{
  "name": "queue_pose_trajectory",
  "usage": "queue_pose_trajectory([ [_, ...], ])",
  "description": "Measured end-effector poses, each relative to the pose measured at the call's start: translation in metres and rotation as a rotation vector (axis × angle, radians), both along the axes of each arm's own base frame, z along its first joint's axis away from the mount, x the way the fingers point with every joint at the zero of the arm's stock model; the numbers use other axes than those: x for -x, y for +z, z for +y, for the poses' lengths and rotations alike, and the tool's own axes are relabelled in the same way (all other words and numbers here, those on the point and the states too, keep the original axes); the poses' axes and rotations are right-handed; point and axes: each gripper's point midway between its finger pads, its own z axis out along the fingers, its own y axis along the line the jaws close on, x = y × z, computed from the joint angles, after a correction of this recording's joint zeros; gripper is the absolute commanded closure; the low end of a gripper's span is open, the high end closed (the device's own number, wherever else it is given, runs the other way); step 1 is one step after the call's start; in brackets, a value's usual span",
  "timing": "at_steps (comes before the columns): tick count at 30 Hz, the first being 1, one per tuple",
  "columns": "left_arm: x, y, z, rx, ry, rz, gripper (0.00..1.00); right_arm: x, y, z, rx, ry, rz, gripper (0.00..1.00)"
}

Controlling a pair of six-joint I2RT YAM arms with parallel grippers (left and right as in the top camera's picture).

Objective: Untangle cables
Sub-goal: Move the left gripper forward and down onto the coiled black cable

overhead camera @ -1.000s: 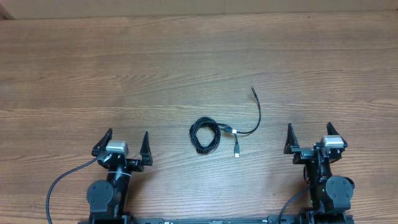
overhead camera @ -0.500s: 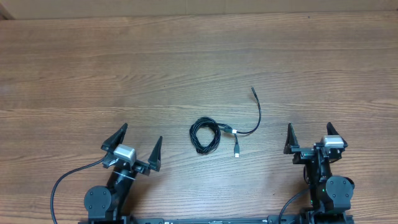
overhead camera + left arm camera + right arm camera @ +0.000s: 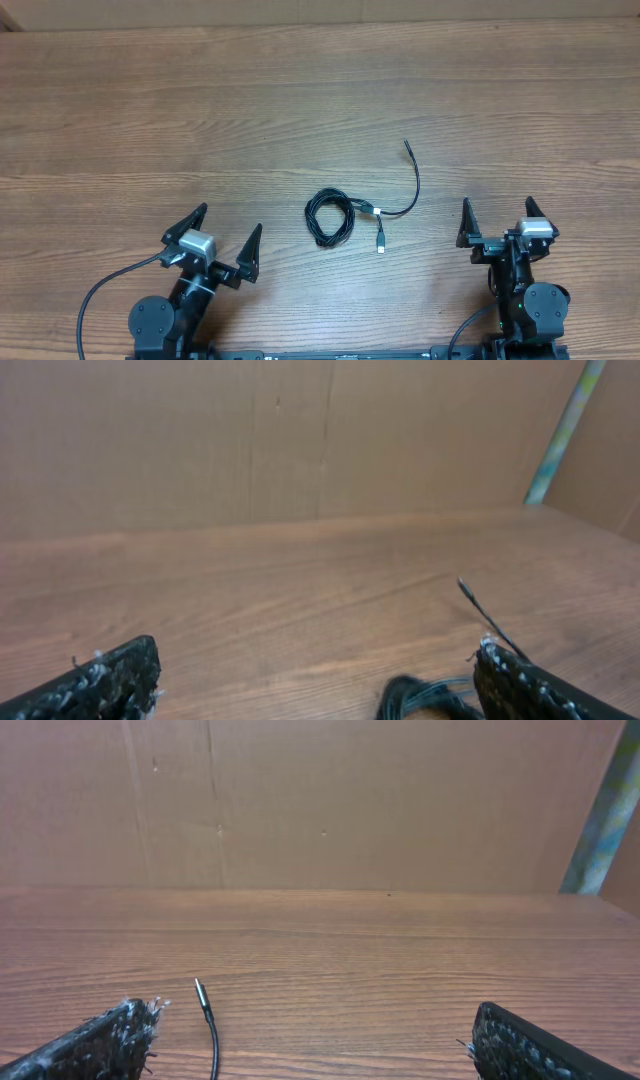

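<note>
While both arms sit at the 6 o'clock edge of the table [image 3: 150, 100], we find the left gripper [image 3: 228, 222] spread wide and empty, turned toward about 1 o'clock. At its 3 o'clock, near but not touching, lie the cables [image 3: 372, 211]: a small coil [image 3: 330, 218] on the wood, with two tails leaving its right side. One tail runs down to a silver USB tip [image 3: 381, 243] at the coil's 4 o'clock. The other curves up to a slim plug [image 3: 406, 144] at its 1 o'clock. In the left wrist view the coil [image 3: 420, 697] shows low between the fingers [image 3: 110, 682], close to the right one, with the plug [image 3: 465, 588] above it. The right gripper [image 3: 497, 205] also stands wide open, gripping nothing, pointing to 12 o'clock. The cables lie at its 9 o'clock, apart from it. In its wrist view only the plug [image 3: 197, 985] and its tail appear, just beside the left finger, with a brown wall [image 3: 400, 800] at 12 o'clock.
</note>
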Motion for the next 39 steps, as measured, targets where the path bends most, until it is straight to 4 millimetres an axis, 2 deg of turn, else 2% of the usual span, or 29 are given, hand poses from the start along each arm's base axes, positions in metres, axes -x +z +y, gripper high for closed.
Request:
queue_pose_trajectory([
  [6, 0.004, 0.01, 0.0, 0.0, 0.002, -0.002, 0.0, 0.0, 0.0, 0.0, 0.0, 0.0, 0.0, 0.0],
  [17, 0.002, 0.003, 0.003, 0.046, 0.023, 0.117, 0.0, 0.0, 0.0, 0.0, 0.0, 0.0, 0.0, 0.0],
  [22, -0.004, 0.017, 0.004, 0.032, 0.025, 0.175, 0.0, 0.0, 0.0, 0.0, 0.0, 0.0, 0.0, 0.0],
  [28, -0.012, 0.032, 0.002, 0.023, 0.017, 0.342, 0.0, 0.0, 0.0, 0.0, 0.0, 0.0, 0.0, 0.0],
  [30, -0.014, 0.04, -0.001, 0.028, -0.007, 0.377, 0.0, 0.0, 0.0, 0.0, 0.0, 0.0, 0.0, 0.0],
  [34, -0.018, 0.062, -0.023, 0.059, -0.147, 0.398, 0.01, 0.0, 0.0, 0.0, 0.0, 0.0, 0.0, 0.0],
  [36, -0.017, 0.06, -0.034, 0.08, -0.221, 0.429, 0.0, 0.0, 0.0, 0.0, 0.0, 0.0, 0.0, 0.0],
  [39, -0.017, 0.044, -0.044, 0.121, -0.287, 0.529, 0.0, 0.0, 0.0, 0.0, 0.0, 0.0, 0.0, 0.0],
])
